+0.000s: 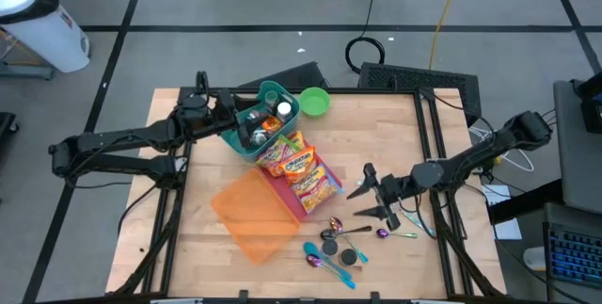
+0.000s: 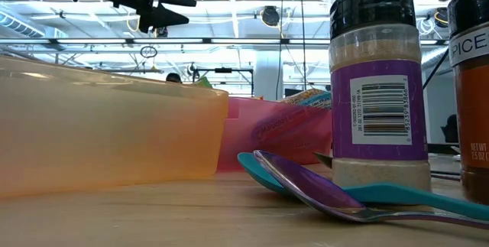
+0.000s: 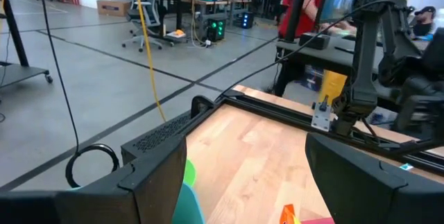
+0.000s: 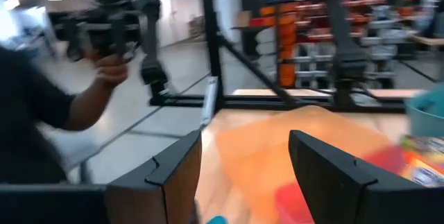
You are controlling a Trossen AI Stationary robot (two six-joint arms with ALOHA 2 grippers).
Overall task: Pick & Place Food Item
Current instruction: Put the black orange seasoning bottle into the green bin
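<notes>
The teal basket [image 1: 266, 120] stands tilted at about 11 o'clock from the table's [image 1: 395, 135] centre; inside it are a dark jar and a white-capped bottle. The left gripper [image 1: 229, 108] holds its jaws part open above the basket's rim on the 9 o'clock side. Snack packets [image 1: 299, 165] lie beside the basket toward 5 o'clock in a pink bin [image 1: 290, 194]. An orange bin [image 1: 254, 212] lies beside it, at 7 o'clock. The right gripper [image 1: 372, 199] hovers open and empty at 4 o'clock, above the spoons [image 1: 329, 257].
</notes>
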